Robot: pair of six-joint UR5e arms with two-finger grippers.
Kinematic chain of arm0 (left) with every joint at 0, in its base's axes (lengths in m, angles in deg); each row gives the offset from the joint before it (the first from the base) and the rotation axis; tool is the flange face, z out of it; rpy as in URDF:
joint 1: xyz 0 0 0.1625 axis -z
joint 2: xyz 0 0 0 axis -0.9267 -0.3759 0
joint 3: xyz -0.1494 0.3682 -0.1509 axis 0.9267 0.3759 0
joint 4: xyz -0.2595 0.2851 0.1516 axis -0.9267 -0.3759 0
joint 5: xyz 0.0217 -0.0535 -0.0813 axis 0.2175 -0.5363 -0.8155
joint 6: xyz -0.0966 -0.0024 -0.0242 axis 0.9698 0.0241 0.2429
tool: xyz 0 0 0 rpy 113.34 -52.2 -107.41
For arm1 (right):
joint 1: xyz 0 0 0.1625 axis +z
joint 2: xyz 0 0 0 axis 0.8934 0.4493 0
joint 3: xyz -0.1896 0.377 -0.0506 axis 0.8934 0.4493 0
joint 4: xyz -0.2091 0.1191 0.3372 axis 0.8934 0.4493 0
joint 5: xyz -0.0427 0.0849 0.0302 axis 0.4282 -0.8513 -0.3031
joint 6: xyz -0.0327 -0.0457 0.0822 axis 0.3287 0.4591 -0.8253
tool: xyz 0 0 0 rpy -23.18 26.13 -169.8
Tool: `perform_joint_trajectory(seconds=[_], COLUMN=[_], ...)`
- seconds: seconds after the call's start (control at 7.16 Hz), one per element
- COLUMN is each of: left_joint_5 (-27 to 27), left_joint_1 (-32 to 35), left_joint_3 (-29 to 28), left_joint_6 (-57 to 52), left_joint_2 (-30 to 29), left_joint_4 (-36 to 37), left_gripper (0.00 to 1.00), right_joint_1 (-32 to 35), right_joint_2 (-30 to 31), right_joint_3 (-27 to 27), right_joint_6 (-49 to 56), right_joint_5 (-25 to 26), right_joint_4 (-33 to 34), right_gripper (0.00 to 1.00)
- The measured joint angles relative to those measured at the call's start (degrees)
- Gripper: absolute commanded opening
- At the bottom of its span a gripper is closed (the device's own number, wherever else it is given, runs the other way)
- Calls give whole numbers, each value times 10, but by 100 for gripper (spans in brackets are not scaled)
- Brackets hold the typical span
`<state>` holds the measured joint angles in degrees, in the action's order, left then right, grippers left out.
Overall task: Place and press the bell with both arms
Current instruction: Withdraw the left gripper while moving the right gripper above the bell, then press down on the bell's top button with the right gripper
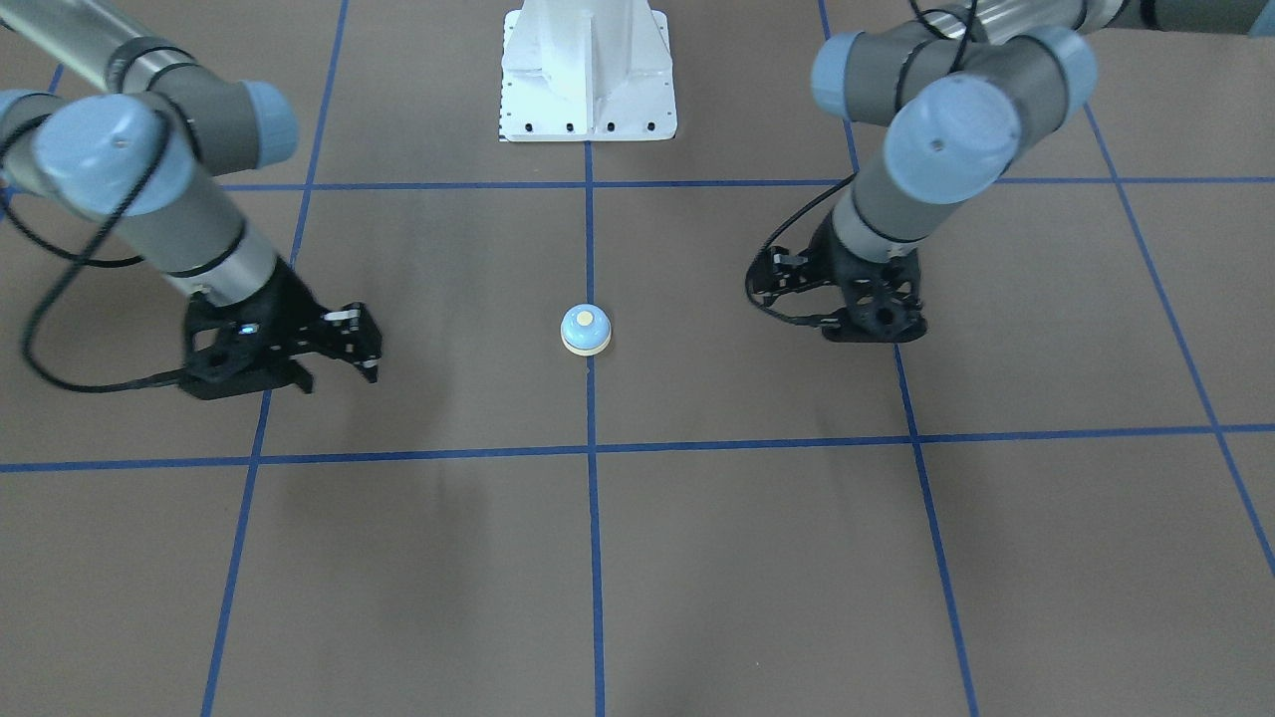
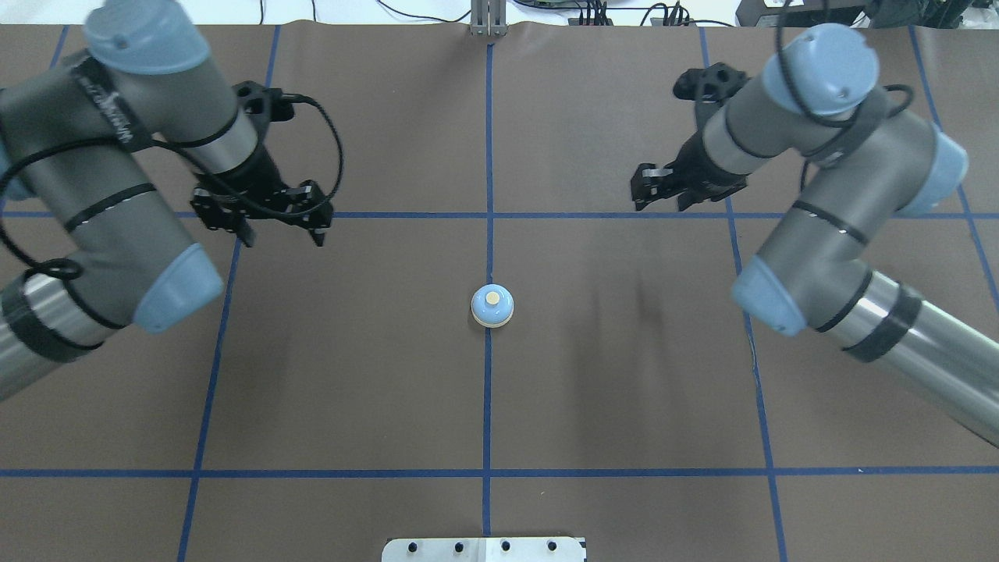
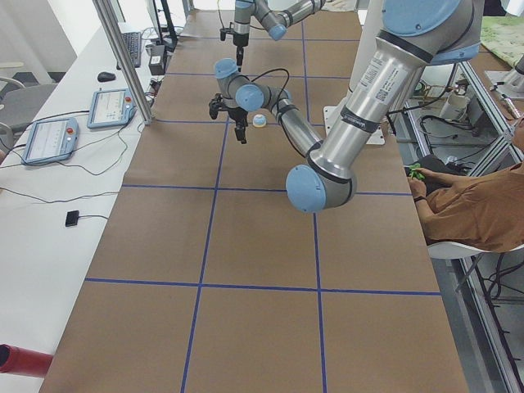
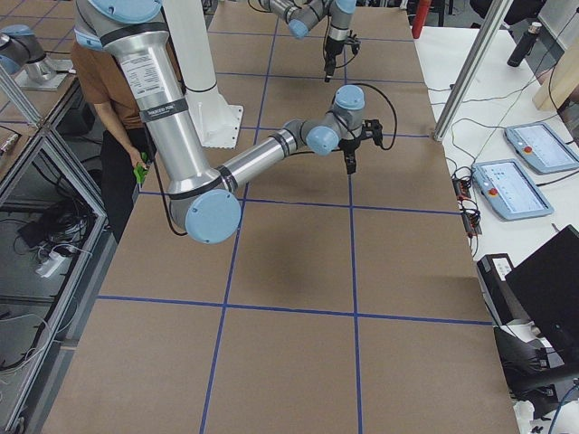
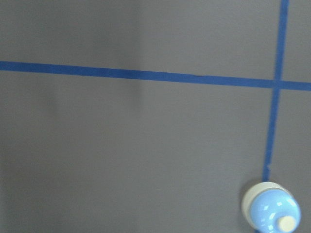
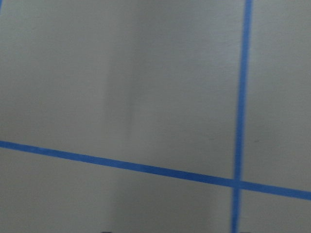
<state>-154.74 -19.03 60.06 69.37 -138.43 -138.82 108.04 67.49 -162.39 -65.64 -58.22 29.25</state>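
Note:
The small light-blue bell (image 2: 492, 305) with a cream base and button stands upright on the centre blue tape line; it also shows in the front view (image 1: 586, 330) and at the lower right of the left wrist view (image 5: 272, 211). My left gripper (image 2: 283, 234) hovers to the bell's left and farther from the base, open and empty. My right gripper (image 2: 662, 203) hovers to the bell's right, also farther out, open and empty; in the front view it is on the left (image 1: 335, 376). The right wrist view shows only table paper and tape.
Brown paper with a blue tape grid (image 2: 488, 473) covers the table. The white pedestal base (image 1: 588, 75) stands at the robot's edge. A side bench with tablets (image 3: 51, 139) and a seated operator (image 3: 475, 205) are beyond the table edges.

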Motion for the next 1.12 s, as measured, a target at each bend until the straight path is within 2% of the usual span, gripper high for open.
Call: perform_joint_trajectory(seconds=[0.14,0.42,0.7,1.12], left_joint_5=[-1,-2,-2,-1], left_joint_1=[23,72,91,94], left_joint_3=[37,68,76,91], left_joint_6=[-50,-149,-186,-191], left_joint_2=[57,132,156,171], left_joint_4=[2,3,3,3], left_gripper=[99,99,99,99], right_joint_1=[-39,-87,-110,-126], right_joint_2=[-50,-115,-167,-181], right_joint_3=[14,48,94,126], right_joint_6=[-53,-107,-117,-123], right_joint_5=[17,35,37,40], right_joint_4=[28,64,93,101], right_gripper=[0,0,0,0])
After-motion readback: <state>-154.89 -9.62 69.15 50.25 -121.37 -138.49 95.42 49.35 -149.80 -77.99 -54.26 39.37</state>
